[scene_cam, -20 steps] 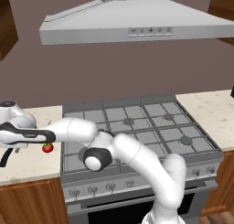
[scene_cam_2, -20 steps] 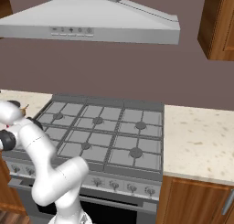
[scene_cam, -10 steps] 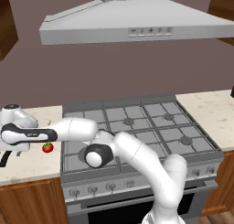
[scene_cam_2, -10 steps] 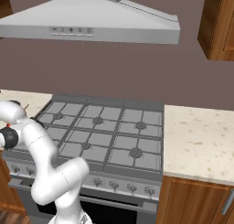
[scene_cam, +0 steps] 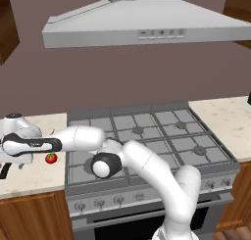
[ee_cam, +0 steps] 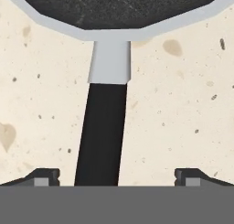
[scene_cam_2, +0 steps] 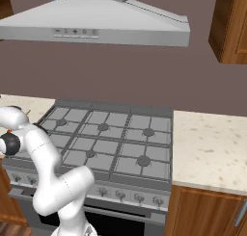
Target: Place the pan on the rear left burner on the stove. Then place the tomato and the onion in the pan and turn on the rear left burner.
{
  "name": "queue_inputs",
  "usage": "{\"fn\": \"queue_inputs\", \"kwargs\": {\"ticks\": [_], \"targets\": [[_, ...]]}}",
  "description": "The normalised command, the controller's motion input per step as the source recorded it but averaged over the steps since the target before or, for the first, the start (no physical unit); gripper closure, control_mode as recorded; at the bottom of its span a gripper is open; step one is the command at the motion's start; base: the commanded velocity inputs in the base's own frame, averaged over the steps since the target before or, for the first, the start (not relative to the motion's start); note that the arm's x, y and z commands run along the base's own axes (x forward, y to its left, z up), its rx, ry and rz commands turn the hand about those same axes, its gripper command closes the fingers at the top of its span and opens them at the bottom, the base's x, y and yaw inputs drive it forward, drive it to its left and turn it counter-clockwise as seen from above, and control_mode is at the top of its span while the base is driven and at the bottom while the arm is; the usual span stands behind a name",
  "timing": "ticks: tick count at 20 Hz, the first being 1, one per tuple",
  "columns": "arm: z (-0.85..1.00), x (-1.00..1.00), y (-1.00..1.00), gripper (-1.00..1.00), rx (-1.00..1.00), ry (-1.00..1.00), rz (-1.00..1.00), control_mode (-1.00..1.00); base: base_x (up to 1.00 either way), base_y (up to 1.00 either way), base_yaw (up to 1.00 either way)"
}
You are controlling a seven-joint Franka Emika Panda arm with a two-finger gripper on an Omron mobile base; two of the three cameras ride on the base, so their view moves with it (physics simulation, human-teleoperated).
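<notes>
Lowering a little since the earlier frames, the arm is reaching out past the stove [scene_cam: 147,136] over the speckled cream counter [scene_cam: 29,178], beneath the grey hood [scene_cam: 147,26]. Straight beneath the claw [ee_cam: 117,175] the pan [ee_cam: 109,8] is lying flat, its black handle [ee_cam: 101,131] running between the wide-open, empty fingers [ee_cam: 45,176]. Just beside the claw, the tomato [scene_cam: 50,158] is sitting on the counter.

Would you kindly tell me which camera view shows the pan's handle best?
The hand view: the pan's handle runs straight down from the pan, between the open jaws. The left base view catches just a dark sliver at the counter's edge beneath the hand; the right base view gives nothing clear.
</notes>
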Motion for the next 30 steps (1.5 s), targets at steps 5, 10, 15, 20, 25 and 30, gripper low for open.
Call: {"fn": "queue_inputs", "kwargs": {"ticks": [5,10,15,20,25,30], "targets": [[0.00,0.00,0.00,1.00,0.00,0.00,0.00,-1.00,0.00,0.00,0.00],[0.00,0.03,0.00,1.00,0.00,0.00,0.00,-1.00,0.00,0.00,0.00],[0.39,0.01,-0.14,1.00,-0.05,0.00,0.00,-1.00,0.00,0.00,0.00],[0.42,0.00,-0.13,1.00,-0.01,0.03,0.00,-1.00,0.00,0.00,0.00],[0.34,-0.05,-0.18,1.00,0.00,0.01,0.05,-1.00,0.00,0.00,0.00],[0.38,-0.01,-0.46,1.00,0.00,0.00,0.06,-1.00,0.00,0.00,0.00]]}}
